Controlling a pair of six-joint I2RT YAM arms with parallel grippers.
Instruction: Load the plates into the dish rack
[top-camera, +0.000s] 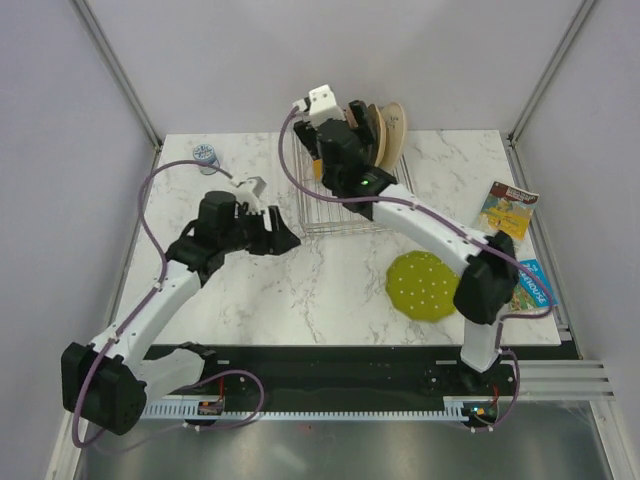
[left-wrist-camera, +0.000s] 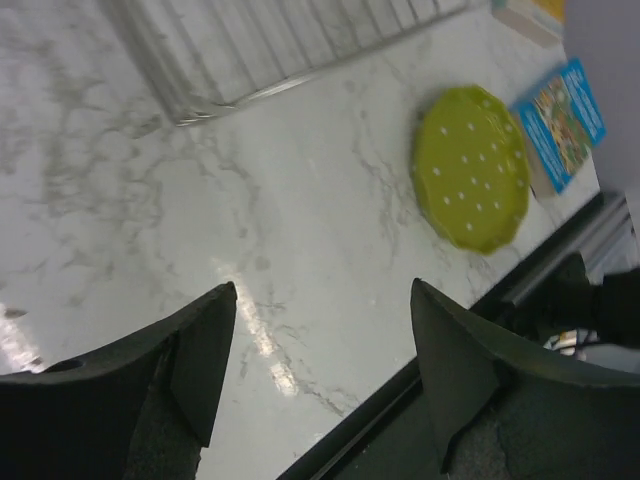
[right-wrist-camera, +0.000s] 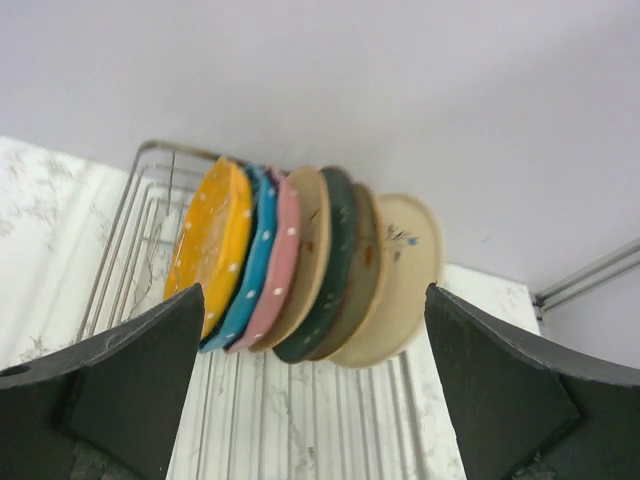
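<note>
Left gripper's (left-wrist-camera: 322, 292) jaws stand apart over the white marble table (left-wrist-camera: 130, 190), with the lime green plate (left-wrist-camera: 470, 165) lying flat ahead of them, off to one side. Right gripper's (right-wrist-camera: 312, 292) jaws, also apart, frame the orange plate (right-wrist-camera: 213, 240), blue plate (right-wrist-camera: 256, 262) and pink plate (right-wrist-camera: 283, 255), which stand upright in the dish rack (right-wrist-camera: 140, 235), seemingly untouched, with the grey wall (right-wrist-camera: 400, 80) behind.

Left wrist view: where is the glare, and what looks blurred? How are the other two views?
Left wrist: glare streak on the marble table; dish rack soft, lime green plate clear. Right wrist: racked plates sharp, evenly lit. Top external: even light, faint shadows.
</note>
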